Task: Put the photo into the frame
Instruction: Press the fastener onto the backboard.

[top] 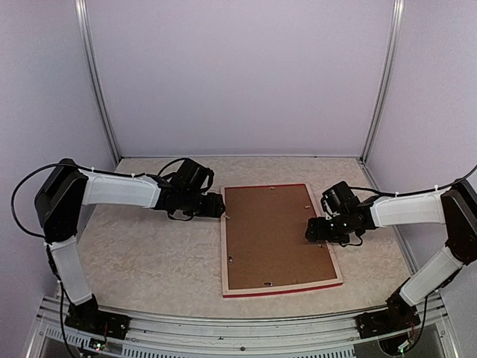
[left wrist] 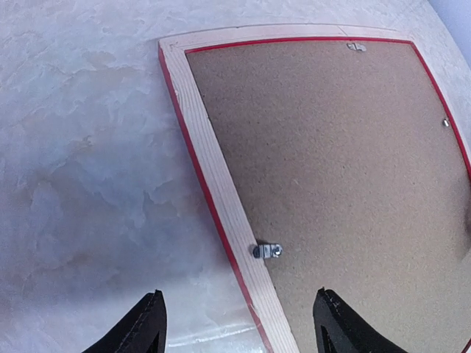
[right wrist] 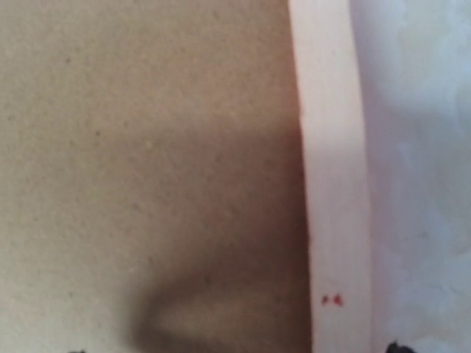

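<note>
The frame (top: 224, 253) lies face down in the middle of the table, its pale wood back up and its red edge showing. A plain brown backing board (top: 272, 235) fills it. The photo is hidden. My left gripper (top: 221, 206) is open and straddles the frame's left rail (left wrist: 213, 169), just short of a small metal clip (left wrist: 267, 251). My right gripper (top: 311, 230) hovers very low over the frame's right rail (right wrist: 331, 147) and the board (right wrist: 147, 110). Only the fingers' tips show at the bottom corners, wide apart, holding nothing.
More metal clips sit along the frame's inner edge (left wrist: 356, 47) (left wrist: 445, 123). The marbled tabletop (top: 149, 253) runs to white walls at the back and sides. An aluminium rail (top: 223, 324) borders the near edge by the arm bases.
</note>
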You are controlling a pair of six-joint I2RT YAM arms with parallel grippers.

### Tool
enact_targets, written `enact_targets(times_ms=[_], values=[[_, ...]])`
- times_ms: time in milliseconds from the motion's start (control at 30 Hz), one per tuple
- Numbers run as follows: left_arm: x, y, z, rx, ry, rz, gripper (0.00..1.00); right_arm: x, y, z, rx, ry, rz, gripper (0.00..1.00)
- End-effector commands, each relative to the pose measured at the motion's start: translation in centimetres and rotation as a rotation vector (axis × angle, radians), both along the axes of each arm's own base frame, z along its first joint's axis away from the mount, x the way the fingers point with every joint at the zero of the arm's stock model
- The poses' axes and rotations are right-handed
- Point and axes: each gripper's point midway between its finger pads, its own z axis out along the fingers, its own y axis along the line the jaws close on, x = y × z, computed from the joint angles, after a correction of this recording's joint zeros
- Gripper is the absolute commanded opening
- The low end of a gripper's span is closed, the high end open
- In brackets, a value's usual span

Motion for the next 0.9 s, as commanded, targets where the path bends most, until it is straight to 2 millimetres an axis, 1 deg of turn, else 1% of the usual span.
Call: enact_targets(times_ms=[0,100,133,300,567,867], values=[[1.2,-0.3,-1.6,0.048,0.018,-0.023,0.68,0.9,0.1,0.3,-0.011,-0.010,0.005,0.88],[1.7,-0.4,-2.2,0.061,0.023,-0.021,0.68,1.0,0.1,0.3,-0.015,-0.011,0.007,0.88],[1.7,-0.4,-2.8,0.068,0.030,-0.021,0.68,1.0,0.1,0.3,-0.016,-0.011,0.007,0.88],[1.8,-0.2,-4.0,0.090,0.044,-0.017,0.67,1.0,0.0,0.3,-0.022,-0.012,0.007,0.88],[2.4,0.4,-4.8,0.103,0.053,0.001,0.64,0.6,-0.3,-0.2,-0.026,0.000,0.001,0.88],[3.1,0.3,-6.2,0.131,0.069,-0.001,0.63,0.4,-0.5,0.0,-0.029,-0.004,-0.005,0.88]])
